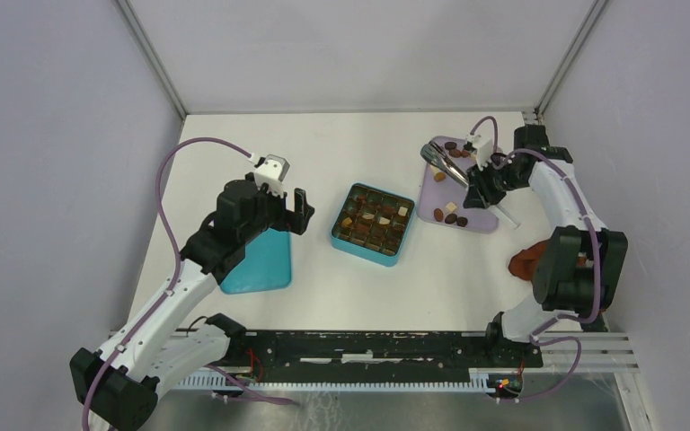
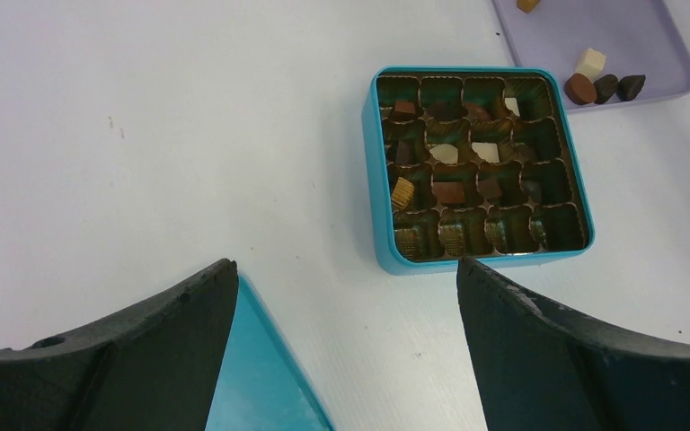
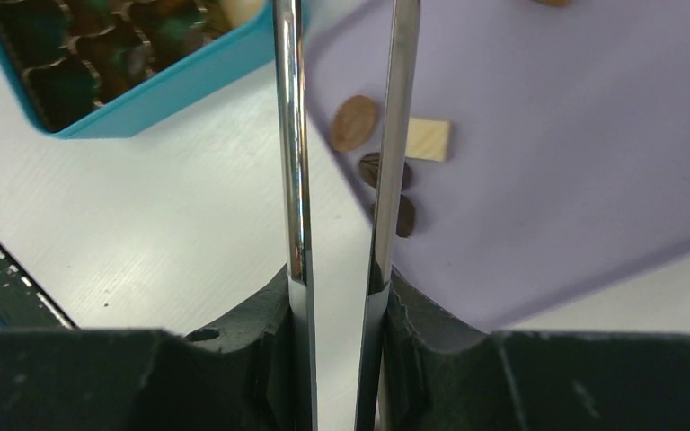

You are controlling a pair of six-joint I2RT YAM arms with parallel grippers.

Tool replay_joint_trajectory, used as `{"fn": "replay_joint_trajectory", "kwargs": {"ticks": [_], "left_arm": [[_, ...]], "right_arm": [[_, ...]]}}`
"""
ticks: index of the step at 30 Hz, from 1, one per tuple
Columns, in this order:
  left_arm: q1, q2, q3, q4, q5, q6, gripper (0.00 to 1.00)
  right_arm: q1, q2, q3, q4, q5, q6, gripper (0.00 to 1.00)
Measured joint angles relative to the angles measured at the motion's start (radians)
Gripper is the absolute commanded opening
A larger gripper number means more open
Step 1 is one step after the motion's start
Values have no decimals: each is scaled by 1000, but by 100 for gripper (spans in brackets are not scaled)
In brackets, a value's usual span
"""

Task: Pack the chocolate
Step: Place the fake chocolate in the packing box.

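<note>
The teal box [image 1: 402, 247] sits mid-table, several of its gold cells holding chocolate pieces [image 2: 449, 191]. Loose chocolate pieces [image 1: 450, 217] lie on the lavender tray [image 1: 481, 224] to its right. In the right wrist view a brown oval [image 3: 354, 123], a cream block [image 3: 431, 139] and dark pieces [image 3: 404, 215] lie there. My right gripper [image 1: 479, 187] is shut on the metal tongs [image 1: 445, 164], above the tray. The tong arms [image 3: 295, 162] stand slightly apart; their tips are out of that view. My left gripper [image 1: 295, 211] is open and empty, left of the box.
The teal lid [image 1: 256, 260] lies flat under my left gripper; it also shows in the left wrist view [image 2: 256, 377]. A reddish-brown cloth [image 1: 526, 262] lies at the right edge beside my right arm. Walls close off the table's back and sides.
</note>
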Motion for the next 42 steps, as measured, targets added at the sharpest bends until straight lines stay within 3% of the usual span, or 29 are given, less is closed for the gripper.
{"fn": "replay_joint_trajectory", "kwargs": {"ticks": [15, 26, 42], "left_arm": [[3, 6, -6, 0, -51, 0, 96], [3, 6, -11, 0, -76, 0, 96], [3, 6, -12, 0, -76, 0, 96]], "right_arm": [[365, -101, -125, -21, -108, -67, 0], [590, -50, -180, 66, 51, -18, 2], [677, 58, -148, 95, 231, 40, 12]]}}
